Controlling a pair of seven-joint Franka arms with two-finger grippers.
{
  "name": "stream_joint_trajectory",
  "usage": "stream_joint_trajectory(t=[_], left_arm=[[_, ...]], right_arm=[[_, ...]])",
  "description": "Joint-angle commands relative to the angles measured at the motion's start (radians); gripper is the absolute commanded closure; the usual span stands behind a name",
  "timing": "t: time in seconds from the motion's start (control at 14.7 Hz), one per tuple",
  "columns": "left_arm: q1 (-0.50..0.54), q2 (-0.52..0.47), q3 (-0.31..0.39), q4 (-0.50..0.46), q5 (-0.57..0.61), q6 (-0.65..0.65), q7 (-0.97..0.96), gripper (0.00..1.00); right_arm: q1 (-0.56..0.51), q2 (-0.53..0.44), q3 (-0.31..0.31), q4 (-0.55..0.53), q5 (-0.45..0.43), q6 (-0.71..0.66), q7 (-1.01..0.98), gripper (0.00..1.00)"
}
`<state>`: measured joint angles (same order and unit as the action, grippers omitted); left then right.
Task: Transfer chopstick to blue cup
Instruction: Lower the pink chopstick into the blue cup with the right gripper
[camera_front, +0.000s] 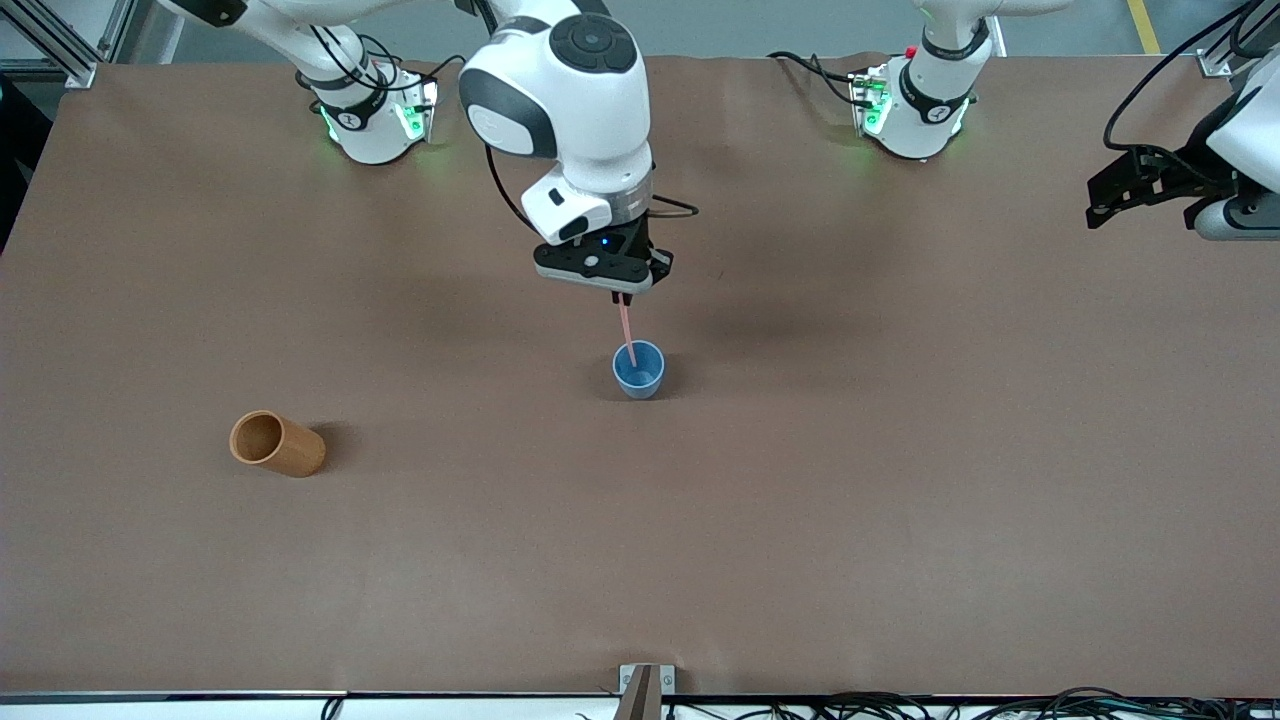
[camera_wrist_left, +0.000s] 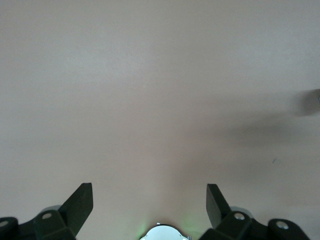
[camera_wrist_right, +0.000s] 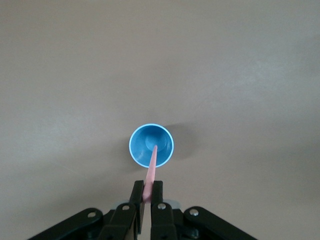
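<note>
The blue cup (camera_front: 638, 369) stands upright mid-table; it also shows in the right wrist view (camera_wrist_right: 151, 144). My right gripper (camera_front: 622, 295) hangs over the cup, shut on the top end of the pale pink chopstick (camera_front: 626, 331). The stick hangs nearly upright with its lower end inside the cup's mouth. In the right wrist view the gripper (camera_wrist_right: 148, 192) pinches the stick (camera_wrist_right: 152, 163), which points down into the cup. My left gripper (camera_front: 1100, 205) waits raised at the left arm's end of the table, open and empty; in the left wrist view (camera_wrist_left: 149, 192) it is over bare table.
An orange-brown wooden cup (camera_front: 277, 443) stands upright toward the right arm's end of the table, nearer the front camera than the blue cup. A bracket (camera_front: 646, 685) sits at the table's near edge. Cables trail by both arm bases.
</note>
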<state>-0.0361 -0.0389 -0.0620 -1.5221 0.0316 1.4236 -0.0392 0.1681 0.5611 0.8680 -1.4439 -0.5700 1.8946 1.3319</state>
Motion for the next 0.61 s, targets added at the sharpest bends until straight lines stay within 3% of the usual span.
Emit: stream_joint_trajectory(t=[0.0,0.2,0.27,0.34,0.48,0.55], left_arm=[[0.001,-0.027,0.001,-0.033,-0.015,0.02,0.004,0.0],[0.001,-0.041,-0.001,-0.058,-0.016,0.049,-0.008,0.0],[-0.001,-0.042,-0.002,-0.061,-0.016,0.052,-0.01,0.0],[-0.001,-0.042,-0.002,-0.061,-0.019,0.054,-0.013,0.0],[-0.002,-0.041,-0.004,-0.056,-0.019,0.054,-0.01,0.0],[-0.008,-0.039,-0.002,-0.055,-0.019,0.055,-0.01,0.0]], right_arm=[[0.016,0.063,0.012,0.022,-0.059,-0.006,0.027,0.93],[0.05,0.083,-0.01,0.022,-0.071,0.015,0.027,0.89],[0.05,0.083,-0.012,0.022,-0.07,0.036,0.026,0.81],[0.042,0.083,-0.012,0.023,-0.068,0.041,0.021,0.67],[0.03,0.082,-0.012,0.028,-0.07,0.04,0.013,0.25],[0.015,0.079,-0.012,0.03,-0.07,0.04,0.007,0.12]])
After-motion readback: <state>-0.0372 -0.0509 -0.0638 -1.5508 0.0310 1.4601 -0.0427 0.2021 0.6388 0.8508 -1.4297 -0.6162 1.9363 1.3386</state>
